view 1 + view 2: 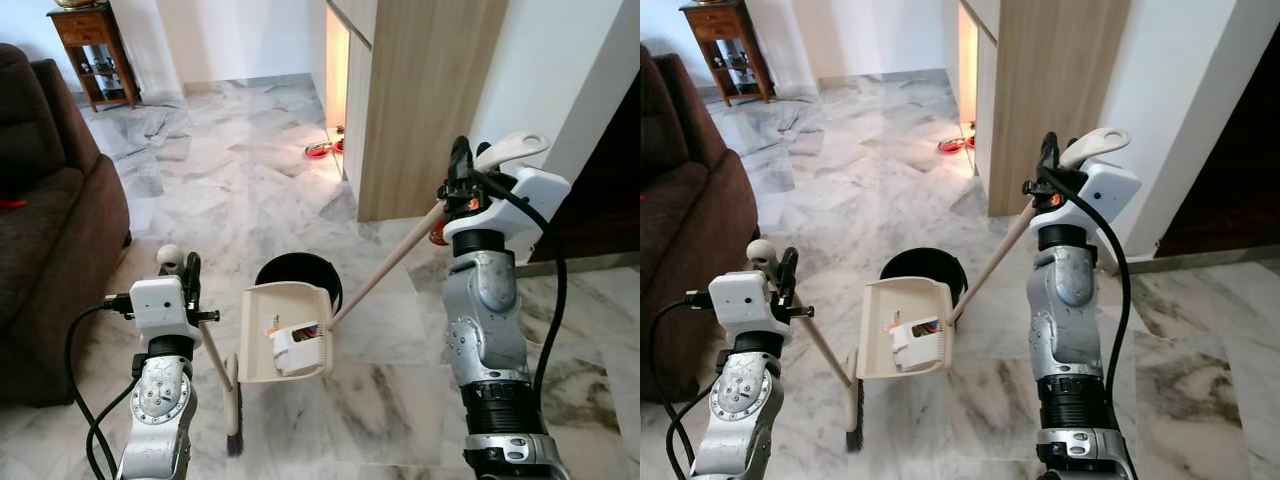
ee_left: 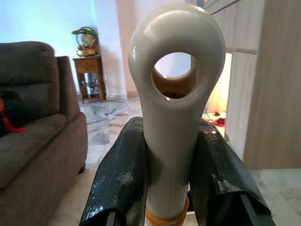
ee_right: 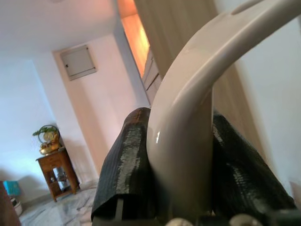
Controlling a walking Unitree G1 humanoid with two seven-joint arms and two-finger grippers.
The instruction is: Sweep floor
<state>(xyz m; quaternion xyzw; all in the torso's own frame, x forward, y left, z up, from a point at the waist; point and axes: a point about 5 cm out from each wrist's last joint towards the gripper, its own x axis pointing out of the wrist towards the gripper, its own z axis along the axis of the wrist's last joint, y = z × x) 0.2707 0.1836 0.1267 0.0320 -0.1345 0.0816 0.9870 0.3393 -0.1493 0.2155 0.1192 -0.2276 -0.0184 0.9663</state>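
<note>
Dustpan (image 1: pixel 287 330) held in front of the black bin (image 1: pixel 301 275) — my right gripper (image 1: pixel 462 175) pinches its long handle (image 1: pixel 388 268); my left gripper (image 1: pixel 190 278) clamps the broom handle (image 2: pixel 175 108), bristles (image 1: pixel 234 430) on marble floor (image 1: pixel 230 180).

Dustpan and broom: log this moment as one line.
left gripper: shut on broom | right gripper: shut on dustpan handle | dustpan: in front of black bin, scraps inside | broom head: on floor

Open marble floor (image 1: pixel 230 190) ahead, sofa (image 1: pixel 45 220) crowding left, wooden cabinet (image 1: pixel 420 100) blocking right
</note>
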